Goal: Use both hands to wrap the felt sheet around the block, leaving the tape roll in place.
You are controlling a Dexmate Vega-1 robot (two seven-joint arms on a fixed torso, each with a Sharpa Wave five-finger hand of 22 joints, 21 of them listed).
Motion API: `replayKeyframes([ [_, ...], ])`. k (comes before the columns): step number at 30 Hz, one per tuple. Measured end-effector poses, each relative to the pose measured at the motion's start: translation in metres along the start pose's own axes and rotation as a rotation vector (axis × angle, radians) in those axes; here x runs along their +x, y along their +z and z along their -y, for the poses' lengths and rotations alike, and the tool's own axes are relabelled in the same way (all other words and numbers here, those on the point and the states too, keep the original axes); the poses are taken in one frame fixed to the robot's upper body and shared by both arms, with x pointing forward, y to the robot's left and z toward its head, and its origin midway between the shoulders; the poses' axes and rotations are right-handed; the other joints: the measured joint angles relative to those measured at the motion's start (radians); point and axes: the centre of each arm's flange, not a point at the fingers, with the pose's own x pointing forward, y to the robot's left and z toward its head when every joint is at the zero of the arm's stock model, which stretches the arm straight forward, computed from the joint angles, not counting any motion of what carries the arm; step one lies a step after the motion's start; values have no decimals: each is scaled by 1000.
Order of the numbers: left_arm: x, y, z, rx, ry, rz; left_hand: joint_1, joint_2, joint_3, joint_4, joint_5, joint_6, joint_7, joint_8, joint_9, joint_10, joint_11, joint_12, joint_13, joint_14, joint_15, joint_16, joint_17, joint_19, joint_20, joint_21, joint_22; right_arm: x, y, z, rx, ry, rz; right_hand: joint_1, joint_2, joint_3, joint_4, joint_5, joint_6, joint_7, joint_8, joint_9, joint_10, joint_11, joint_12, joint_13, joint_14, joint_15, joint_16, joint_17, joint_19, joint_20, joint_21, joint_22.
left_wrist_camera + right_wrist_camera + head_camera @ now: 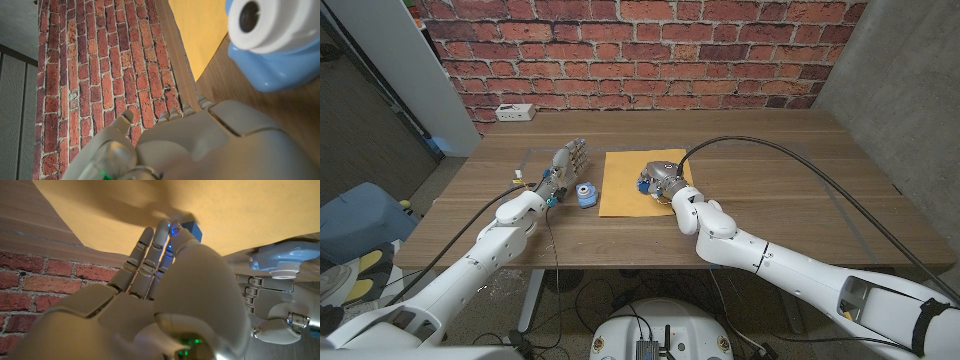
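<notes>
Matt yellow felt sheet (638, 184), grained wooden table (770, 180), glossy plastic tape roll (586, 194)

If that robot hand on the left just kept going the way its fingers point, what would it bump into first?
Probably nothing on the table. The left robot hand stands beside the blue tape roll with its fingers aimed toward the table's far edge. Beyond that stands the brick wall, though depth is hard to judge.

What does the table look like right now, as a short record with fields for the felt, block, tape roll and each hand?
felt sheet: tan, lying flat on the wooden table
block: blue, on the felt, by the right hand's fingertips
tape roll: blue and white, just off the felt's left edge
left hand: open, fingers spread, left of the tape roll
right hand: over the felt at the block; grip unclear
</notes>
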Motion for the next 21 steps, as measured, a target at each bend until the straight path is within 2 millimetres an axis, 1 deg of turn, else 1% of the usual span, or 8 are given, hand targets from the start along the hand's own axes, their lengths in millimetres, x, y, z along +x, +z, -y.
replayKeyframes([
  [2,0,0,0,0,-1,1,0,0,-1,-1,0,0,0,0,0,0,0,0,0,0,0,0,0,0,0,0,0,0,1,-1,-5,9,-5,19,2,3,-3,0,-40,-6,-10,-2,-28,-6,-18,-8,-10,2,-21,-4,-16,2,12,-4],
  [4,0,0,1,0,-2,1,0,0,-1,-1,0,0,0,0,0,0,0,0,0,0,0,0,0,0,0,0,0,0,0,-2,-10,17,-14,30,-10,6,-3,1,-81,-18,-15,-6,-62,-11,-40,-19,-22,7,-47,-12,-25,4,24,-8],
  [9,-1,0,1,0,-4,2,0,0,-4,-4,0,0,0,0,0,0,0,0,0,0,0,0,0,0,0,0,0,-1,-1,-3,-17,25,-28,54,-34,14,-3,2,-181,-55,-16,-15,-150,-21,-100,-39,-36,11,-98,-25,-47,7,47,-21],
  [16,-1,2,2,4,-10,6,7,7,-11,-11,0,-6,-7,0,0,0,0,0,0,0,0,-5,0,0,0,-8,0,-7,0,-1,-28,22,-38,62,-42,14,-3,8,-279,-62,-18,-21,-225,-29,-154,-51,-36,11,-126,-27,-61,10,62,-35],
  [17,-1,2,2,6,-11,6,10,9,-15,-16,-2,-6,-14,0,0,-1,1,0,0,0,0,-5,-1,0,0,-10,0,-9,-1,-1,-28,21,-42,62,-42,15,-1,8,-288,-61,-18,-24,-232,-29,-159,-51,-38,13,-126,-27,-61,10,66,-37],
  [18,-1,2,3,13,-12,6,19,0,-16,-28,-6,-6,-25,0,0,-4,8,0,0,-1,9,-5,-2,0,8,-16,0,-9,-1,-1,-28,21,-43,62,-42,12,6,8,-293,-63,-18,-25,-235,-25,-163,-53,-39,14,-130,-29,-61,10,66,-37],
  [20,-1,3,4,30,-13,5,46,-12,-14,-57,-15,-5,-45,4,0,-3,25,0,0,-1,19,-5,-2,2,17,-23,0,-11,-2,-2,-29,20,-49,53,-35,1,17,8,-298,-57,-18,-26,-237,-23,-171,-55,-45,13,-140,-34,-65,14,69,-41],
  [21,-2,4,5,49,-11,4,64,-16,-12,-76,-22,-5,-53,12,0,-1,30,2,0,0,22,-5,-1,0,22,-25,-1,-13,0,-1,-27,18,-48,36,-36,-1,25,8,-300,-55,-17,-26,-241,-19,-174,-55,-50,14,-142,-37,-67,16,73,-44],
])
